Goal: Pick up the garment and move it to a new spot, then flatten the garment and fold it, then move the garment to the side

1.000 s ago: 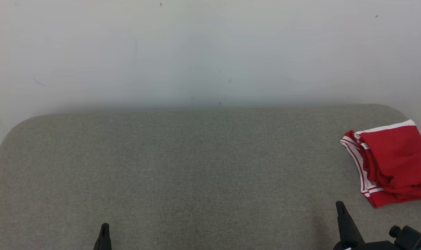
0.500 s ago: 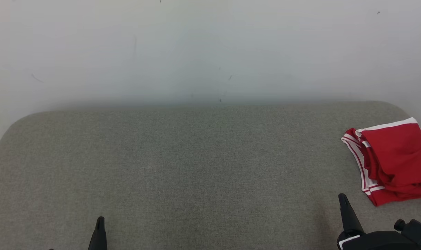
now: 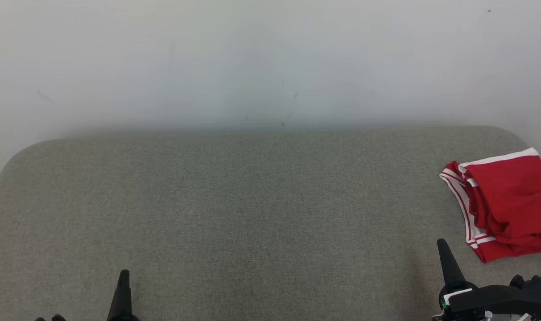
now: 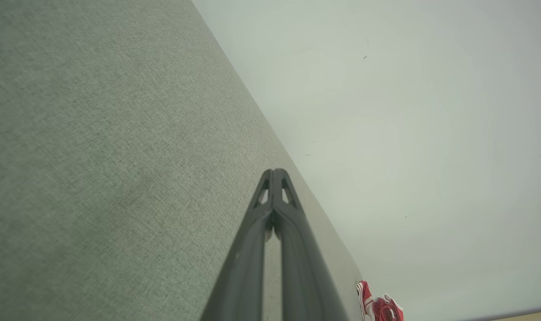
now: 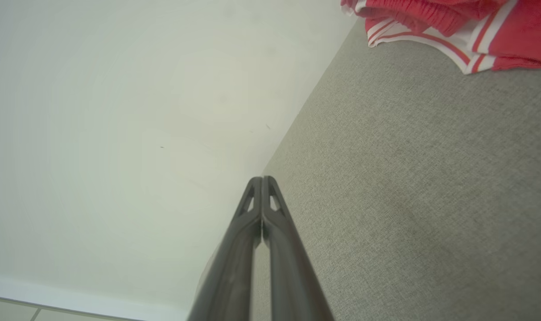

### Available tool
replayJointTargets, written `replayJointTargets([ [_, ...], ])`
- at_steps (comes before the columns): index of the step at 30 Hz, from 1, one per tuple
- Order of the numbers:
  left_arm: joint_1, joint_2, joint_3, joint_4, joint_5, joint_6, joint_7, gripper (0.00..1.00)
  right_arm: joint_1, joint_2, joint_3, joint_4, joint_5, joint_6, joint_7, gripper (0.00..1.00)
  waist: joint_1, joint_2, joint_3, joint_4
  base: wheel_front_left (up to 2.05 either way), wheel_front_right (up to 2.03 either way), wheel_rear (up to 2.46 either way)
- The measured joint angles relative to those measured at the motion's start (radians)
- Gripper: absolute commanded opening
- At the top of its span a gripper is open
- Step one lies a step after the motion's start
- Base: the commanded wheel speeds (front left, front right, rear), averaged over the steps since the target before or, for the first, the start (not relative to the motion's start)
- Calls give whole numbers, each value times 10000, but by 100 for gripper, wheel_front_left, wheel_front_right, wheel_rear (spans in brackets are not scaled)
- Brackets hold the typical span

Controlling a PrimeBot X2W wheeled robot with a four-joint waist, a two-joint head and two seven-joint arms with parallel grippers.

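The garment (image 3: 506, 203) is red with white stripes and lies folded at the far right of the grey fabric surface (image 3: 261, 214). A short way in front of it and to its left, my right gripper (image 3: 443, 246) stands shut and holds nothing. My left gripper (image 3: 123, 275) is shut and empty near the lower left, far from the garment. The right wrist view shows the garment (image 5: 448, 26) at the top right, beyond the closed fingertips (image 5: 262, 180). In the left wrist view the garment (image 4: 382, 305) is a small red patch at the bottom, past the closed fingertips (image 4: 274, 171).
A plain white wall (image 3: 270, 62) runs behind the grey surface. The surface has rounded far corners. A strip of pale floor (image 5: 51, 307) shows in the right wrist view's lower left.
The whole head picture has slid upward, so the camera has moved. Both grippers now reach higher in the picture, with more of the right arm in it. The garment lies as before.
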Motion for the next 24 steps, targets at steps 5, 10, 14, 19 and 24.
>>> replayJointTargets([
  [5,-129,0,75,35,-435,-12,100,0,-113,29,-84,52,380,0,115,0,0,0,37,0,0,0,0],
  [10,-216,0,163,86,-905,-69,219,0,-260,56,-182,123,836,0,270,0,0,0,83,0,0,0,0],
  [14,-331,-2,226,109,-1252,-86,311,0,-355,77,-261,180,1139,0,395,0,0,1,120,-1,0,0,0],
  [19,-415,-4,299,155,-1716,-96,412,0,-497,105,-351,240,1576,0,523,0,0,0,166,-1,0,0,0],
  [24,-541,-4,374,188,-2151,-148,520,0,-625,132,-445,314,1962,0,654,0,0,0,212,-1,0,0,0],
])
